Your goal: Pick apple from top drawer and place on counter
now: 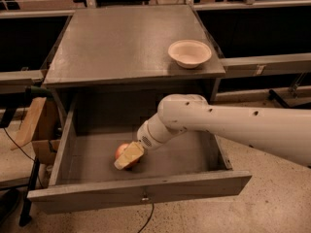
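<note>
Flagging risks, biggest item down.

Desk (121, 42): flat grey top filling the upper centre of frame. The drop zone sits above and behind the drawer, so the lift has to come out and up past the desk's front edge. That edge is the likely clip point if the arm rises before it retracts.

Arm (228, 125): white, enters from the right edge and runs down-left into the drawer. Its bend sits just below the desk's front lip at centre frame, so headroom looks tight.

Top drawer (194, 182): pulled open across the lower half of frame, front panel nearest the camera. The walls are shallow. A sideways drag could knock the apple into the front panel or shove the drawer itself.

Bowl (189, 53): cream, on the desk's right front corner, upper right of centre. It stands roughly above the arm's line, so a loose upward swing could hit it or push it off the edge. Placing to the left of it looks safer.

Pincer (129, 156): down inside the drawer, lower left of centre, overlapping the apple's right side. Cannot tell whether it is apart or clamped on the fruit.

Apple (121, 151): on the drawer floor, left of centre, partly hidden behind the pincer. It is round, so an off-centre squeeze would likely squirt it toward the left wall. A weak hold could drop it mid-lift.
</note>
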